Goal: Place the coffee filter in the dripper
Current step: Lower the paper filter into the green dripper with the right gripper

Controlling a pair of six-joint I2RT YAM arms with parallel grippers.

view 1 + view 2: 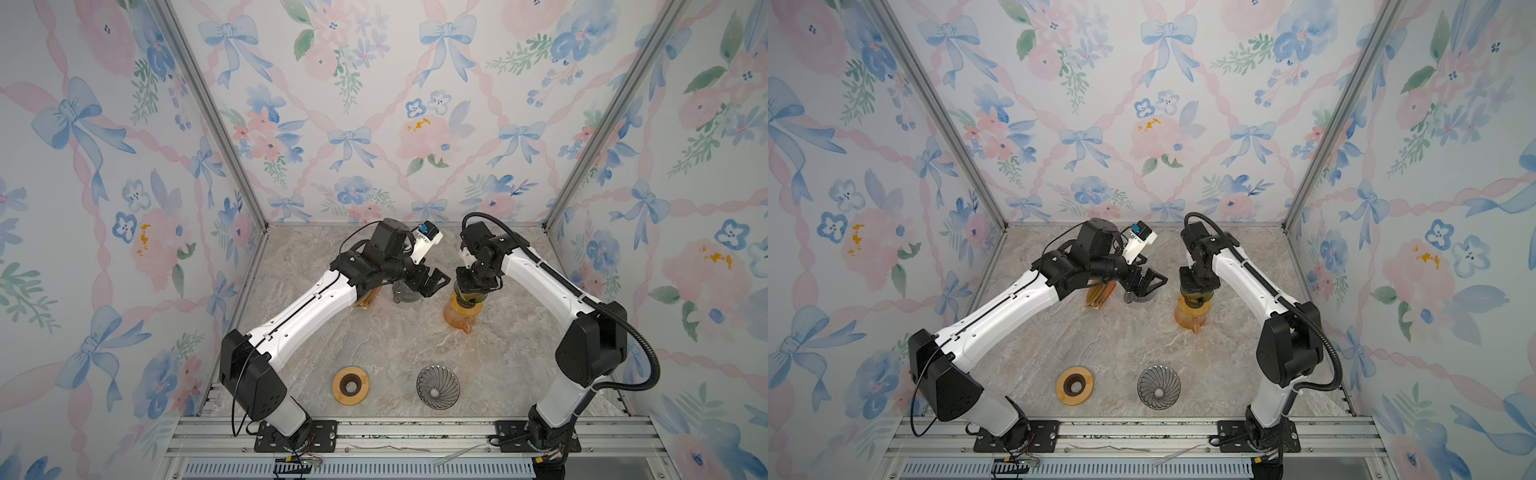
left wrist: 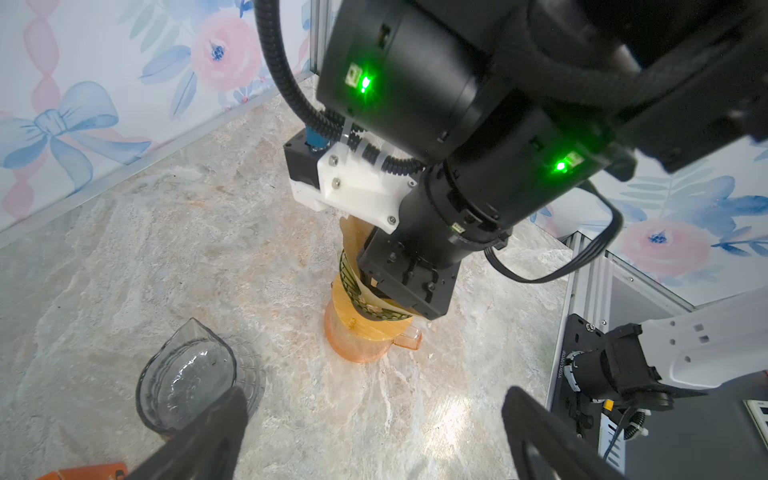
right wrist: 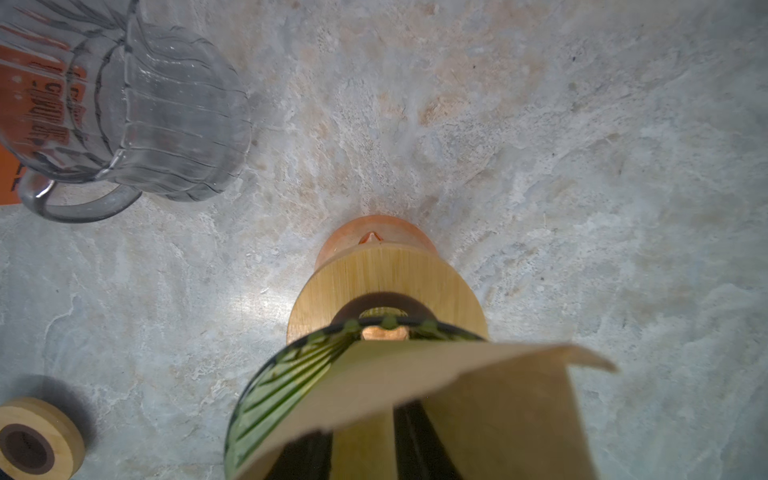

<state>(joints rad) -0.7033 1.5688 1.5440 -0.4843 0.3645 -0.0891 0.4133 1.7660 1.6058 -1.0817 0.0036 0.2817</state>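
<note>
The right gripper (image 2: 376,291) is reaching into a paper filter (image 2: 353,232) and green dripper (image 2: 351,286) atop an orange carafe (image 2: 357,347), beside a grey jug (image 2: 187,374).

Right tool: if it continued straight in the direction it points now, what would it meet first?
The right tool points straight down, and the paper filter lies directly under it, inside the green dripper on the wooden stand. Whether it touches the paper is not clear.
</note>
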